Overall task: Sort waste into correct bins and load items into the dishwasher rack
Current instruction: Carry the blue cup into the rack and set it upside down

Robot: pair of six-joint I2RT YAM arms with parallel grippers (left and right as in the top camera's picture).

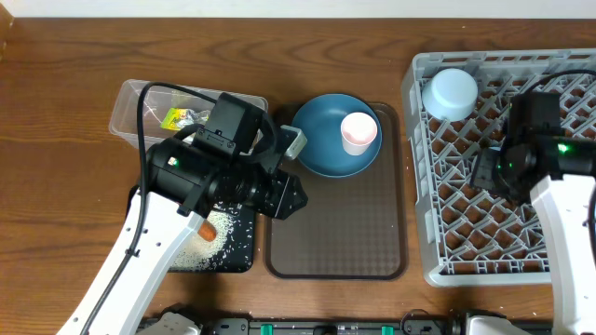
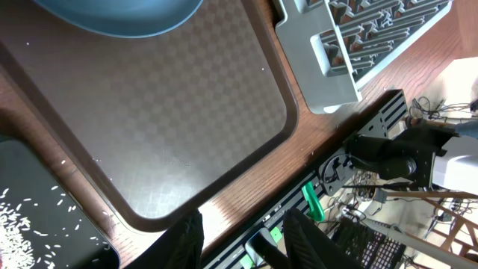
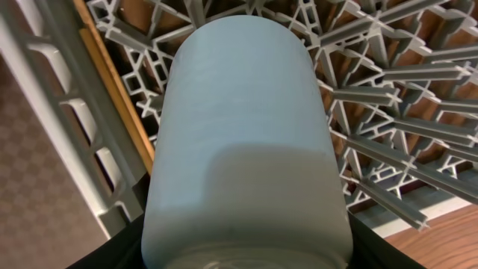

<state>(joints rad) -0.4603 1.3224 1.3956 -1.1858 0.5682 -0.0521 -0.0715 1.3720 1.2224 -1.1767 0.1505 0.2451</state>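
Light-blue cup [image 3: 243,112] gripped by right end effector [image 3: 239,250] over rack [image 3: 388,104], left end effector [image 2: 245,217] spread, empty

Brown serving tray [image 1: 337,233]: rectangular, rounded corners, fine checkered surface, flat at mid-table.
Wooden table [image 1: 56,93]: dark brown, grain running across.
Black rail [image 2: 377,123]: along the table's front edge, carrying a green clip [image 2: 310,203].
Cables [image 2: 441,110]: tangled beyond that edge.
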